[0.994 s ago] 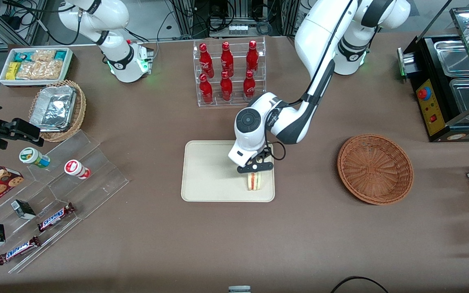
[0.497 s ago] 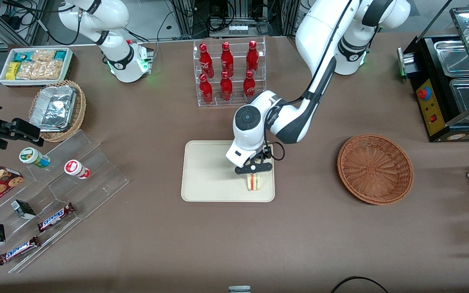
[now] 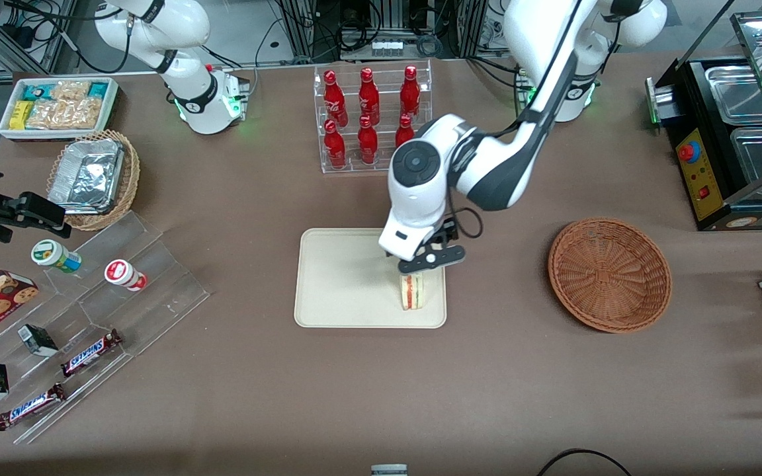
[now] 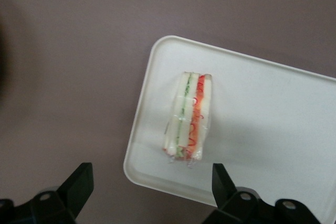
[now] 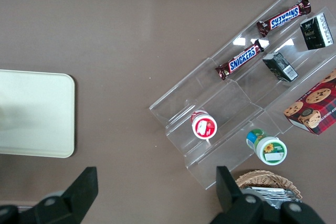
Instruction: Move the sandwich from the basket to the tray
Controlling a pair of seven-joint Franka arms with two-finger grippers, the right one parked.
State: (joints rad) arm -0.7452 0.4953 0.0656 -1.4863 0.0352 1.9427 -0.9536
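The sandwich (image 3: 411, 291) (image 4: 189, 120) stands on its edge on the cream tray (image 3: 341, 284) (image 4: 273, 129), in the corner nearest the front camera on the basket's side, its red and green layers showing. My gripper (image 3: 428, 260) (image 4: 149, 182) hangs open above the sandwich, lifted clear of it, with nothing between its black fingers (image 4: 79, 184). The reddish-brown wicker basket (image 3: 609, 274) sits empty beside the tray, toward the working arm's end of the table.
A clear rack of red bottles (image 3: 371, 119) stands farther from the camera than the tray. Acrylic steps with snack bars (image 3: 90, 352) and cups lie toward the parked arm's end. A black food warmer (image 3: 731, 125) stands near the basket.
My gripper has let go of the sandwich and risen above it. The sandwich stays on the tray.
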